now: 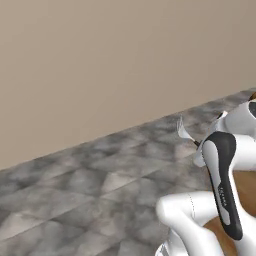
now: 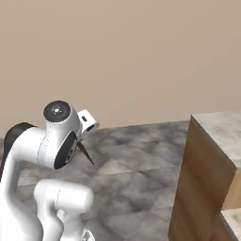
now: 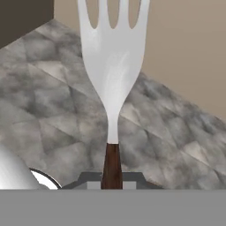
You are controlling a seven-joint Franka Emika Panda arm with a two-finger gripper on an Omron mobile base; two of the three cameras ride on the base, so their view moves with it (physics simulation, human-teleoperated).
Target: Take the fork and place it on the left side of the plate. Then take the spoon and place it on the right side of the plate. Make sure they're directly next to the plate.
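The fork (image 3: 113, 66) is in the gripper (image 3: 111, 178), clamped by its dark brown handle with the pale tines pointing out to one side of the fingers, so its long axis runs across the gripper's own line of sight. Beyond the tines lie only grey stone floor (image 3: 57, 114) and a beige wall (image 3: 185, 53). In the left base view the fork's head (image 1: 183, 131) juts out from the wrist. Where the plate lies from the gripper cannot be told, so the coming move turns on first swinging the fork towards the plate's left side
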